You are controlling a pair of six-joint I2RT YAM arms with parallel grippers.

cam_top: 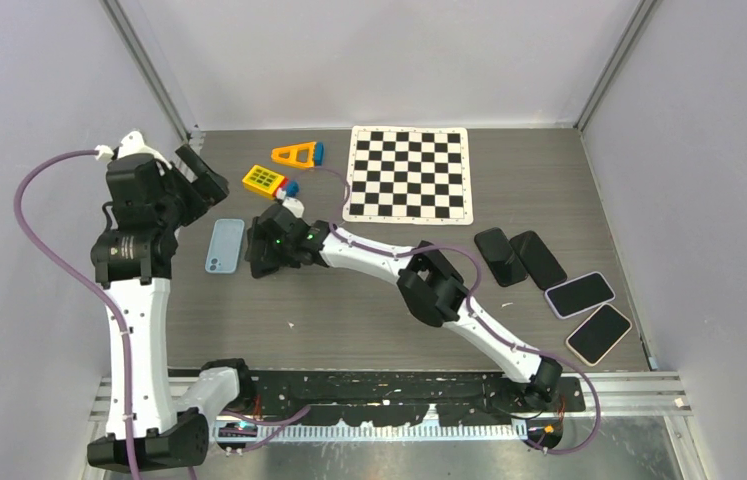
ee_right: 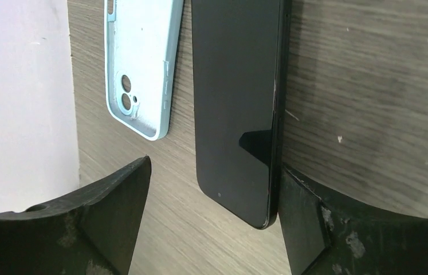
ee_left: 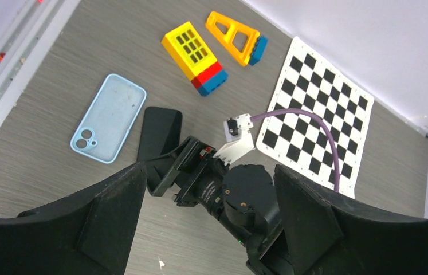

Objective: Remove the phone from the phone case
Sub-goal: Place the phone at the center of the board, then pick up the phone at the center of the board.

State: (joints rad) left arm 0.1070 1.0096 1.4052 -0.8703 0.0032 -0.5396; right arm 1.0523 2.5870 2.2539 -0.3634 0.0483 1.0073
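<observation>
The phone is out of its case. It lies flat on the counter, glossy dark face up, just beside the pale blue case and not touching it. The case lies hollow side up, its camera cutouts toward the near end.

The right pincer hangs low over the phone's near end with its jaws spread wide and nothing gripped. The wrist view shows one finger right at the phone's long edge and the other standing clear on the case side. I can't tell whether that finger touches the edge.

The left pincer is up high on the left, jaws wide apart and empty, looking down on the case, the phone and the right arm's wrist.

Further back, a yellow block and an orange block sit just beside a checkerboard. Well off to the right, four more phones are laid out in a loose group.
</observation>
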